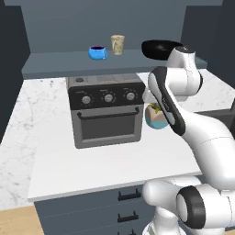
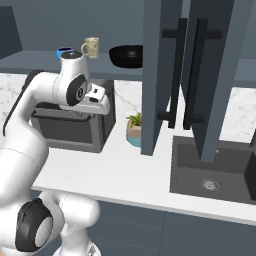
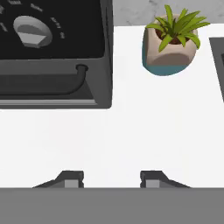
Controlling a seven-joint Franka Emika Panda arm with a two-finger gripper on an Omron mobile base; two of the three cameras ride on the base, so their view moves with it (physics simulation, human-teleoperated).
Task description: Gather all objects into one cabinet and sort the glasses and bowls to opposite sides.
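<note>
White robot arm (image 1: 193, 137) fills my near foreground, bent up over the pale counter (image 1: 114, 165). Behind it stands a dark toaster oven (image 1: 106, 110), with a potted plant (image 3: 171, 41) just to its right. Above, on the far cabinet shelf (image 1: 59, 62), I see the wide black bowl (image 2: 127, 55) on the right, the beige cup (image 1: 118, 44) in the middle and the small blue mug (image 1: 97, 52) on the left. My gripper (image 3: 112, 179) points down at bare counter, its jaws partly apart and holding nothing. Every vessel lies above and beyond it, so I judge it must rise.
</note>
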